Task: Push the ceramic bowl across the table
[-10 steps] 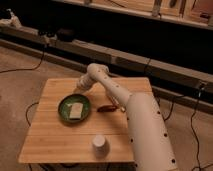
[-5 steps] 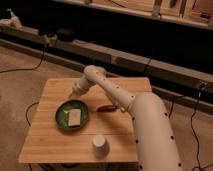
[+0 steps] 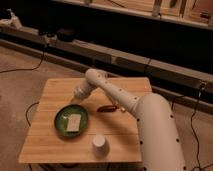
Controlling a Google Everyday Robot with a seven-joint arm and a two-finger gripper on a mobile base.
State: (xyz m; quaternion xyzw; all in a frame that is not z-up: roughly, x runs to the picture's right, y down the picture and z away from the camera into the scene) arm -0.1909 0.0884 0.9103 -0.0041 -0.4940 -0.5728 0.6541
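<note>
Gripper (image 3: 76, 98) at far rim of ceramic bowl (image 3: 70, 120), nr table's (image 3: 55, 90) left-centre; fingers shut; contact w/ rim: cannot tell.

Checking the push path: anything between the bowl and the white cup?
Only bare table lies between the bowl and the cup in the camera view. The gripper sits at the bowl's far rim.

Too blurred at the gripper (image 3: 76, 98) to read; arm (image 3: 155, 125) behind it cut off at bottom edge.
</note>
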